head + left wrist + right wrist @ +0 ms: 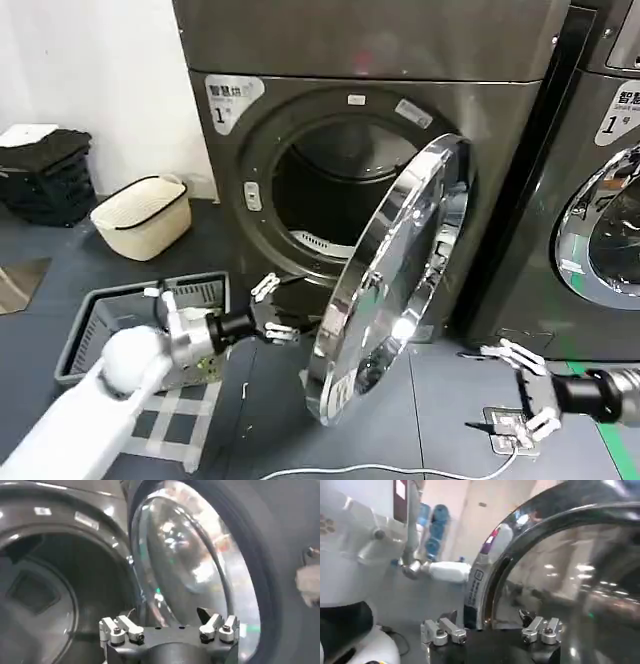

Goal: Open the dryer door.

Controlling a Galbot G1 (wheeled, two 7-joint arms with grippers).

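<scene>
Left pincer (272, 310) wide, empty, just inside dryer door (395, 270) free edge at 9 o'clock; nearer arm. Right pincer (520, 385) wide, idle.

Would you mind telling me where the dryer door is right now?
In the head view, the dryer door stands swung partly open, centre-right of the drum opening, between the left claw and right claw.
</scene>
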